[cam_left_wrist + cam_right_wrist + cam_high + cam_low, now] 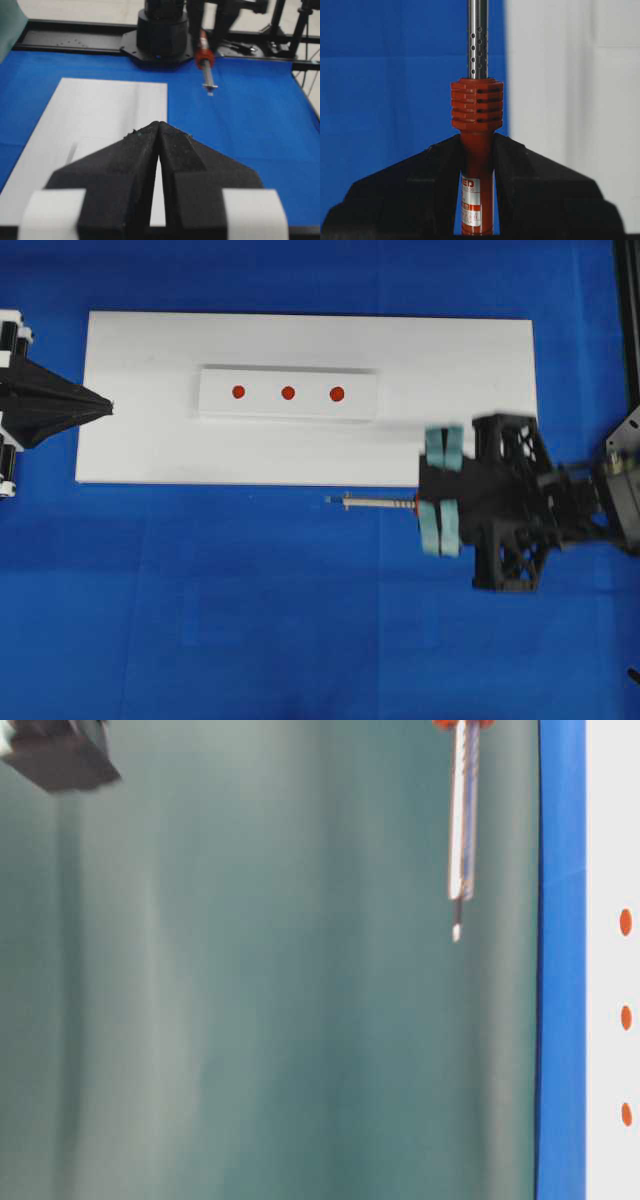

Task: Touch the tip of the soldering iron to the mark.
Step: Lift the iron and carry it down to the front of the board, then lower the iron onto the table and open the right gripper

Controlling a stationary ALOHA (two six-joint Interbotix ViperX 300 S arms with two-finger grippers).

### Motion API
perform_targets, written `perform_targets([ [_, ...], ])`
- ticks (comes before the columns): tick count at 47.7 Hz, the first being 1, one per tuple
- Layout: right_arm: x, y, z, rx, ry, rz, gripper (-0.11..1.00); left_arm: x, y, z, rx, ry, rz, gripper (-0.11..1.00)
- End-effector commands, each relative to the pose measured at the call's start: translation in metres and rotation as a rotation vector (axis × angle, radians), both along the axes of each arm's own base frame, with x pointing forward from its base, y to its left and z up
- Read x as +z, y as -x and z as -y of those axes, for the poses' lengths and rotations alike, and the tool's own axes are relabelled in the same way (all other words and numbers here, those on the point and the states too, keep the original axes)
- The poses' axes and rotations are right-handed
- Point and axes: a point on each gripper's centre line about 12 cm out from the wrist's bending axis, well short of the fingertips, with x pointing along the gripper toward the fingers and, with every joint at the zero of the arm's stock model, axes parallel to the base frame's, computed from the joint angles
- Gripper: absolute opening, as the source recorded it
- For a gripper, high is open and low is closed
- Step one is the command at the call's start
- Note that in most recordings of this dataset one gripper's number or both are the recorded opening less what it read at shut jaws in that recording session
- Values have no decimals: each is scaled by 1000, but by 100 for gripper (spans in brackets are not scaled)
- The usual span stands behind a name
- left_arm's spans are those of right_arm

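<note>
My right gripper (pixel 428 504) is shut on the red-orange handle of the soldering iron (pixel 477 107), whose silver shaft (pixel 375 503) points left. The tip (pixel 329 500) hangs over the blue cloth just off the white board's near edge, apart from the marks. Three red marks (pixel 288 393) sit in a row on a raised white strip (pixel 360 410). In the table-level view the tip (pixel 456 932) is in the air, left of the marks (pixel 625 922). In the right wrist view the tip is cut off at the top. My left gripper (pixel 108 407) is shut and empty at the board's left edge.
The white board (pixel 450 360) lies on a blue cloth (pixel 250 620). The right arm's black base (pixel 162 35) stands at the far end in the left wrist view, with black frame rails (pixel 628 320) beside it.
</note>
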Motion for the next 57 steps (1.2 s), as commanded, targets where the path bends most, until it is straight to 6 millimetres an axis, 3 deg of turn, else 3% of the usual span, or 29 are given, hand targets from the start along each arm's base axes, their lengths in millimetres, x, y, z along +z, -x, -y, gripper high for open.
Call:
perform_targets([
  [1,9,-3,-9,5,5,37,6,6,-1,-1,3,2,20,0],
  [12,7,-17,-13,7,17,59,6,5,-1,0,1,6,20,0],
  [26,7,-76,-31,50,42,109,6,5,-1,-1,2,20,20,0],
  [37,8,-117,-31,50,58,129,6,6,-1,-1,2,20,22,0],
  [57,-10,-132,-32,67,45,143,6,6,-1,-1,2,20,22,0],
])
